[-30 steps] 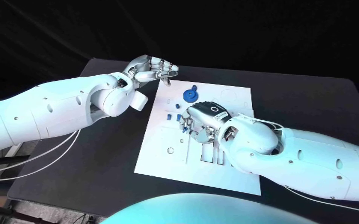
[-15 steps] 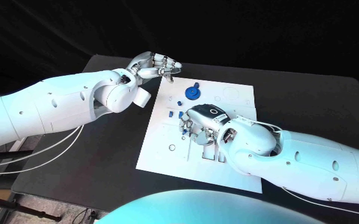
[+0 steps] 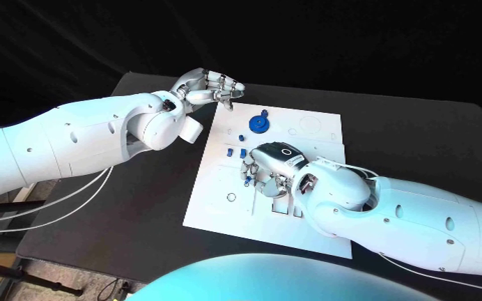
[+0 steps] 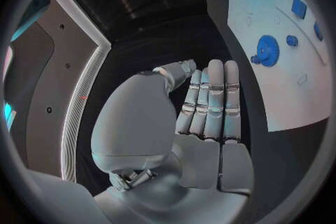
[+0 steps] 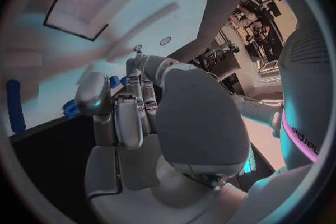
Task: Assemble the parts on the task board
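Where the white task board (image 3: 226, 207) lies nearest the robot, its surface carries only outlined slots and a small ring mark. Just beyond that stretch, the right hand (image 3: 269, 170) is held palm-down above the middle of the board, its fingers (image 3: 251, 173) curled toward the plate. In the right wrist view those fingers bend in close together over the board; whether anything is pinched between them I cannot tell. Small blue parts (image 3: 237, 152) lie on the board just beside the hand's fingertips, toward the left arm's side, and another small blue piece (image 3: 242, 138) sits a little farther on. Beyond these, near the board's far edge, rests a round blue gear (image 3: 258, 125) with a short blue peg (image 3: 264, 114) touching its far rim; in the left wrist view the same gear (image 4: 266, 48) shows with a small knob beside it. Farthest off, the left hand (image 3: 211, 90) hangs above the black table (image 3: 150, 189) at the board's far corner. Its fingers are curled in head view, while the left wrist view shows them lying straight and side by side with nothing in the palm.
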Controlling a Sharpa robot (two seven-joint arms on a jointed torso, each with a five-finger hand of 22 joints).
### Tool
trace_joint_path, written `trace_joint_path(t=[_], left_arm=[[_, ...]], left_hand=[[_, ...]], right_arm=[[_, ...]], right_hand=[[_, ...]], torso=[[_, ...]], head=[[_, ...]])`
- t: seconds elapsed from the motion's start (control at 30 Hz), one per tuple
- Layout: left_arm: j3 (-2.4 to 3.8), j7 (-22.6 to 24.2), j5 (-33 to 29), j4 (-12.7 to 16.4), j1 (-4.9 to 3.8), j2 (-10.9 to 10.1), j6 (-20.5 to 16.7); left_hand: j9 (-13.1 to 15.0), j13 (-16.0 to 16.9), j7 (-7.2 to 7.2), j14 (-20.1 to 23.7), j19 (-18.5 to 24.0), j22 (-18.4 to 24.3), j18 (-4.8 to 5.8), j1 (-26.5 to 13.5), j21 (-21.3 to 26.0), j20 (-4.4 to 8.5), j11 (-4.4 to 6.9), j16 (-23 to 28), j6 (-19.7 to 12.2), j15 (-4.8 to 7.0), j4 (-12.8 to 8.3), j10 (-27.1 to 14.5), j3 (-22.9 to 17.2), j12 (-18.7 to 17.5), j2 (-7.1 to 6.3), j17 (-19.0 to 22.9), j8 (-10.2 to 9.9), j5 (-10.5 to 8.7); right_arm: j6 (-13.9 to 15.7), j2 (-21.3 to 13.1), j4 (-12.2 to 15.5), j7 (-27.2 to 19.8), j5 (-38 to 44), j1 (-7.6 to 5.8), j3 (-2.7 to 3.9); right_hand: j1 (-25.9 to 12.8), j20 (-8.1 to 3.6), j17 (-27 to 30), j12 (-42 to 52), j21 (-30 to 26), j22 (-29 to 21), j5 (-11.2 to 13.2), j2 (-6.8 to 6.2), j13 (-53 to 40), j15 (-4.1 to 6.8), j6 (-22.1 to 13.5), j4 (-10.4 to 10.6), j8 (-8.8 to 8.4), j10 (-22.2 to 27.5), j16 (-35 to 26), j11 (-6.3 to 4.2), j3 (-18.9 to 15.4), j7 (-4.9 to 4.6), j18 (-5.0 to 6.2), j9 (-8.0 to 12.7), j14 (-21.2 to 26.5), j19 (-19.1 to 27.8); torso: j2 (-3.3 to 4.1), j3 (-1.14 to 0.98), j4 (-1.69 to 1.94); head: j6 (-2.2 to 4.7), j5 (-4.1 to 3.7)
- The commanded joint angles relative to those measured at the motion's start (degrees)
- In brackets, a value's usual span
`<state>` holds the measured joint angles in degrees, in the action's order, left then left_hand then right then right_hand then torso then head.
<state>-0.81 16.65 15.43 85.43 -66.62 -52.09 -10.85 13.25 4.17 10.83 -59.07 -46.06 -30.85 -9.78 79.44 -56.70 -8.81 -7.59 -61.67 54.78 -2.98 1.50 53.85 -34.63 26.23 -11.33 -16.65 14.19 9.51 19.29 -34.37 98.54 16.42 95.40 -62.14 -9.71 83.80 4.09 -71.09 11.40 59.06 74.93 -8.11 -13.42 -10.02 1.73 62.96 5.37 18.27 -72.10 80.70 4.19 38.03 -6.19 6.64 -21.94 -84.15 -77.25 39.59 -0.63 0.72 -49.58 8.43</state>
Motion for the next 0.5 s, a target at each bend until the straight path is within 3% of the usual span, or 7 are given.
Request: trace_joint_path(t=[0.03,0.5], left_arm=[[0.04,0.2,0.3,0.0,-0.04,0.1,1.1],[0.04,0.2,0.4,-0.1,-0.04,0.2,1.1]], left_hand=[[0.1,-0.1,0.05,-0.1,0.4,-0.1,-0.64,-0.4,-0.2,0.04,0.11,0.3,-0.4,-0.17,-0.4,-0.4,0.1,-0.3,-0.03,0.1,-0.3,0.04],[0.1,-0.1,0.05,0.0,0.5,-0.1,-0.65,-0.4,-0.3,0.02,0.09,0.3,-0.4,-0.19,-0.5,-0.5,0.1,-0.3,-0.06,0.1,-0.3,0.03]], right_arm=[[-1.1,0.1,0.1,-0.5,0.1,0.1,-0.01],[-2.1,0.1,-0.3,-0.3,0.1,0.2,-0.03]], right_hand=[[-0.4,-0.21,0.0,0.0,-0.3,2.6,-0.1,0.16,0.0,0.34,0.3,0.0,0.22,-2.1,0.1,-2.01,0.2,-0.26,-0.37,-0.1,-2.4,0.4],[-0.5,-0.2,0.1,0.0,-0.4,2.6,-0.1,0.2,-0.1,0.33,0.2,-0.1,0.22,-2.1,0.1,-2.0,0.2,-0.27,-0.35,-0.1,-2.4,0.4]], torso=[[-0.03,-0.02,0.03],[0.01,-0.03,0.04]], head=[[-0.01,-0.01],[-0.35,-0.01]])
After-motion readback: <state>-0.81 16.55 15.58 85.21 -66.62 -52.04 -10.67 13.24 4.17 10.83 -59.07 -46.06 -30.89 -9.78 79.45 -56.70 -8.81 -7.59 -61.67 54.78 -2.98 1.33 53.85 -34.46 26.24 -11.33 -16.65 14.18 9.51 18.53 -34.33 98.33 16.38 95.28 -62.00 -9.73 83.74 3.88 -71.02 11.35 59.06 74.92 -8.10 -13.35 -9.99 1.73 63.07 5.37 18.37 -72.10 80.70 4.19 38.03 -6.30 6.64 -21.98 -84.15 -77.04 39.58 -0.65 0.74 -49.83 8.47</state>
